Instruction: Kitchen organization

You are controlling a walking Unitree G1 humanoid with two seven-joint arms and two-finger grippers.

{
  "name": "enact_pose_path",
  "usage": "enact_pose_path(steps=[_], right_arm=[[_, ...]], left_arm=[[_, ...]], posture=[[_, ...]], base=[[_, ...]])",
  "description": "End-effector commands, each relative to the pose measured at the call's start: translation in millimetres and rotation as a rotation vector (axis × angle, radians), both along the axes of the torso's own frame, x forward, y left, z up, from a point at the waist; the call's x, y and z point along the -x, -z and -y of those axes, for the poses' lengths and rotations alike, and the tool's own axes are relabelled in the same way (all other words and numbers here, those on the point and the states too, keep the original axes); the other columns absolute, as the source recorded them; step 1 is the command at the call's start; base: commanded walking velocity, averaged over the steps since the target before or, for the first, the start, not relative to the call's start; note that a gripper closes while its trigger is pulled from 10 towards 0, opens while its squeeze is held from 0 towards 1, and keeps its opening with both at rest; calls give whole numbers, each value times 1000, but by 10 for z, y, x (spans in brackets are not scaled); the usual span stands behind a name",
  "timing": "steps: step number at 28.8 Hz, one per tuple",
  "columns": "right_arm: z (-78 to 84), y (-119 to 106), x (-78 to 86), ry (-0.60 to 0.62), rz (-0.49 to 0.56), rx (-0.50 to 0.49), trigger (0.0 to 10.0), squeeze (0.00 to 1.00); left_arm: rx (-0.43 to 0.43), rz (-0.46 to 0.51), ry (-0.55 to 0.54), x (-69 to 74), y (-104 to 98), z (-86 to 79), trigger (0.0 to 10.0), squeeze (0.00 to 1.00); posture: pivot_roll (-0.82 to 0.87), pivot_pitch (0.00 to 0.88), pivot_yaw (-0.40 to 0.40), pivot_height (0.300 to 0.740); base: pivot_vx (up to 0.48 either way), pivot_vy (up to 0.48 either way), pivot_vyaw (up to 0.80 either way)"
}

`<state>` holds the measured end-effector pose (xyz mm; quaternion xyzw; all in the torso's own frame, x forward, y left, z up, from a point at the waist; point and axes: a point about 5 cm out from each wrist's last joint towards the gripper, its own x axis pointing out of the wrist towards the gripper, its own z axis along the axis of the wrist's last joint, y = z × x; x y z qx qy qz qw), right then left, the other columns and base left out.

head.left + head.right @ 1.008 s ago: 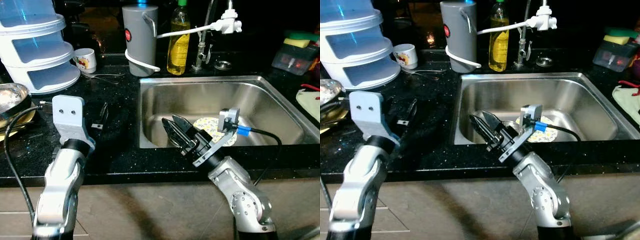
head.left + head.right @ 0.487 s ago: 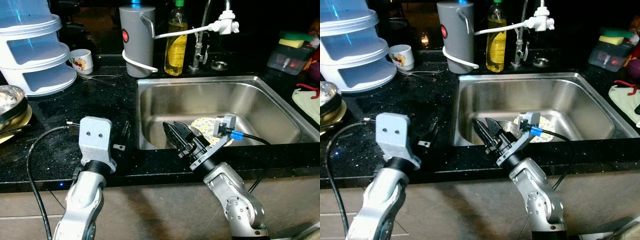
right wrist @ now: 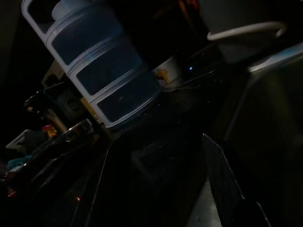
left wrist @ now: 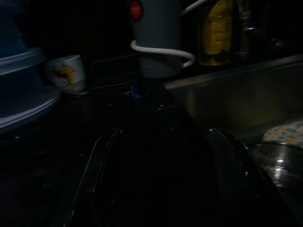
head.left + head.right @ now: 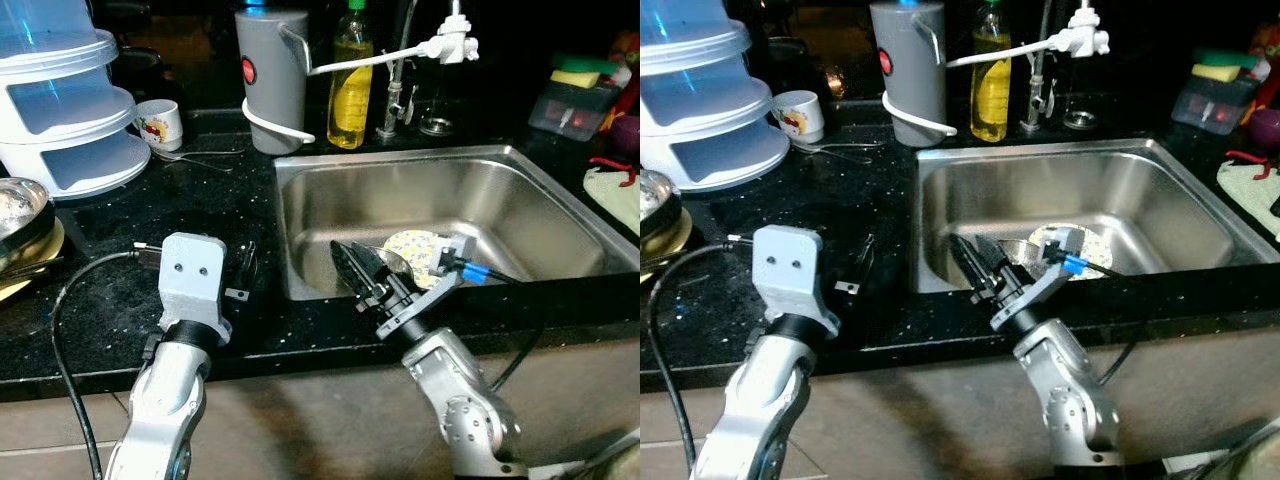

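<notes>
Black counter (image 5: 200, 200), steel sink (image 5: 520, 215) set into it. Right gripper (image 5: 352, 270) hangs over the sink's near edge, fingers spread a little with nothing between them. Behind it, a patterned plate (image 5: 410, 245) lies on the sink floor, partly hidden by the wrist. Left gripper (image 5: 243, 272) sits low over the counter just left of the sink; black fingers merge with black stone, so I cannot tell their spread. Both wrist views very dark. Grey canister (image 5: 272, 62), yellow bottle (image 5: 352, 85), cup (image 5: 160, 123) and stacked white container (image 5: 70, 120) stand behind.
</notes>
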<state>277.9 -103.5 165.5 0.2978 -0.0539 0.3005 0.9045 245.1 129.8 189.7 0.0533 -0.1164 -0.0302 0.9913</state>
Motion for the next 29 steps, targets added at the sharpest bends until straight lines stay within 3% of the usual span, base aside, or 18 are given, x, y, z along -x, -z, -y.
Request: enact_pose_path(steps=[1, 12, 21, 29], right_arm=[[16, 20, -12, 16, -9, -6, 10000, 0], [37, -10, -25, 23, 6, -22, 10000, 0], [103, -104, -42, 38, 56, -35, 10000, 0], [100, -120, -55, 36, 62, -29, 10000, 0]], left_arm=[[-7, 3, -5, -6, 1, -5, 10000, 0], [-15, 23, -14, -12, -47, -15, 10000, 0], [-12, 92, -43, -64, -244, -88, 10000, 0], [-12, 106, -53, -79, -288, -112, 10000, 0]], posture=[[-40, 0, -35, 740], [-36, 0, -40, 740], [-35, 0, -47, 740], [-34, 0, -49, 740]], base=[[0, 259, 0], [0, 255, 0], [0, 242, 0], [0, 241, 0]])
